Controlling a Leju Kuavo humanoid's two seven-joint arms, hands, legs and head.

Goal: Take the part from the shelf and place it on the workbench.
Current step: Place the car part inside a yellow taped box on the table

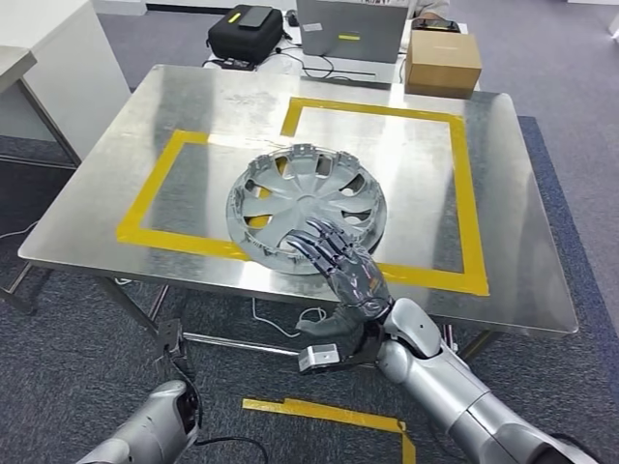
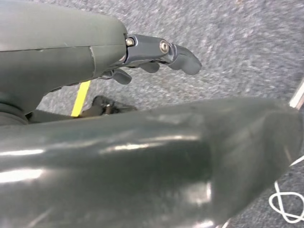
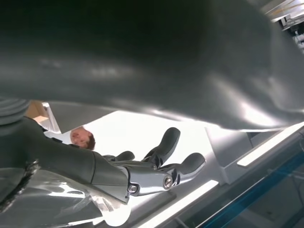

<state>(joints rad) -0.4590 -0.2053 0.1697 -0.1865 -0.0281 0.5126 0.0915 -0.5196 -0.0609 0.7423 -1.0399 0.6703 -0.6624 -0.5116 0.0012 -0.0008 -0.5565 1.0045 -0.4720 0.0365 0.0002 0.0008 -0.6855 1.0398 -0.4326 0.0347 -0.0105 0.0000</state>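
- Hubcap (image 1: pixel 305 205), silver and spoked, lies flat on the steel tabletop (image 1: pixel 511 242). It straddles the yellow tape outline (image 1: pixel 467 193), and its near rim sits close to the tabletop's front edge.
- Right hand (image 1: pixel 343 271) is at the hubcap's near rim. Its dark fingers (image 1: pixel 321 246) reach over the rim onto the face of the hubcap, slightly spread.
- From where I stand I cannot tell whether those fingers grip the rim or only rest on it. The thumb sits below the tabletop edge, apart from the hubcap.
- Hubcap is round, so no long axis matters. It lies straight ahead of the right fingers and touches them.
- Left hand (image 2: pixel 157 52) hangs low over the grey carpet (image 2: pixel 232 33), well away from the hubcap. Its fingers are loosely extended and hold nothing.
- By my reckoning the part is already placed. What remains is drawing the right hand back off the rim without dragging the hubcap toward the edge.
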